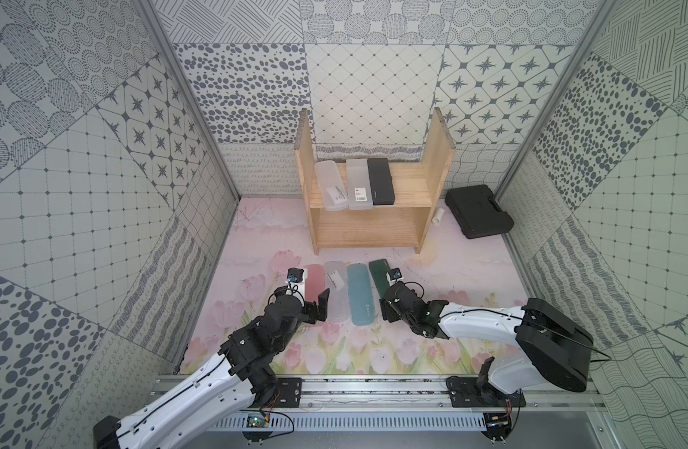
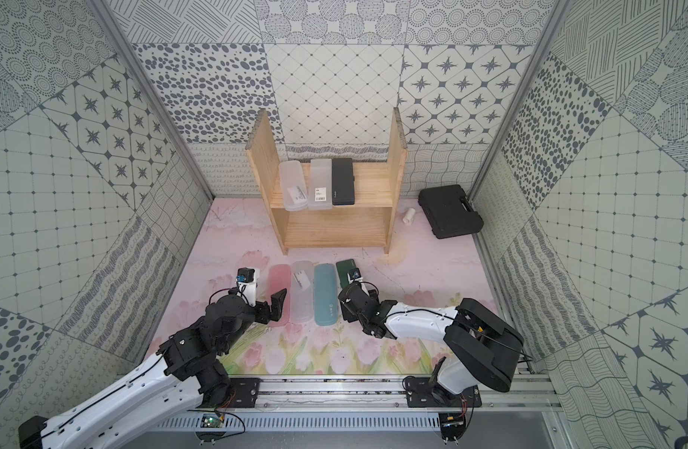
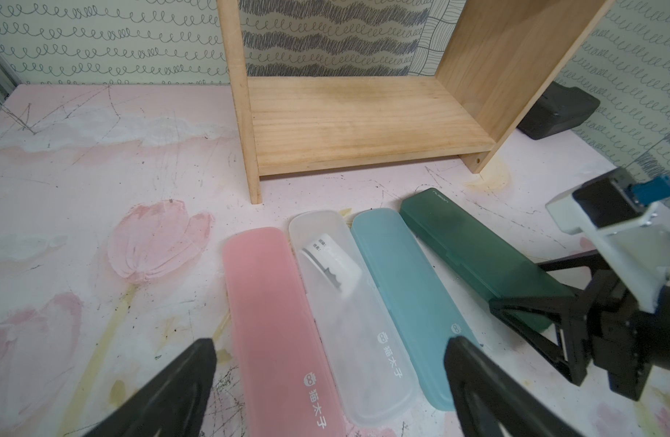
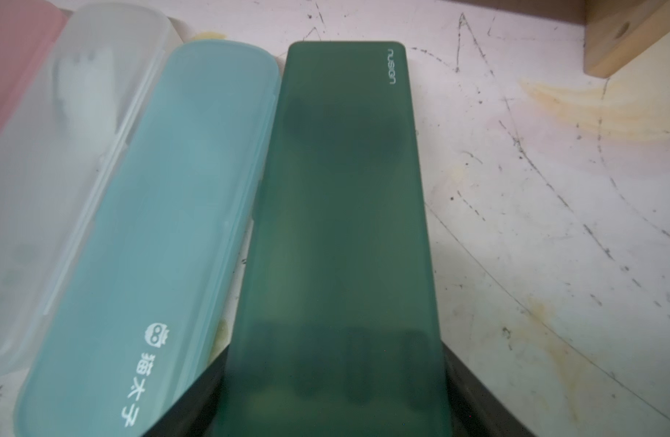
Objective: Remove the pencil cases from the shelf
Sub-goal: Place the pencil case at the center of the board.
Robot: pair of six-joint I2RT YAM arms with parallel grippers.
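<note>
The light-wood shelf (image 1: 410,190) (image 2: 373,186) (image 3: 344,125) stands at the back. Its upper board carries two frosted clear pencil cases (image 1: 330,186) (image 1: 359,184) and a black one (image 1: 381,180). Side by side on the mat in front lie a pink case (image 1: 315,278) (image 3: 272,321), a clear case (image 1: 336,291) (image 3: 348,321), a light blue case (image 1: 359,293) (image 4: 155,227) and a dark green case (image 1: 378,274) (image 4: 344,189). My left gripper (image 1: 313,307) (image 3: 331,342) hangs open over the near ends of the pink and clear cases. My right gripper (image 1: 387,307) (image 4: 335,378) is shut on the dark green case's near end.
A big black toolbox (image 1: 478,212) lies right of the shelf, with a small white roll (image 1: 438,215) between them. Patterned walls close in three sides. The arms' metal rail (image 1: 373,392) runs along the front edge.
</note>
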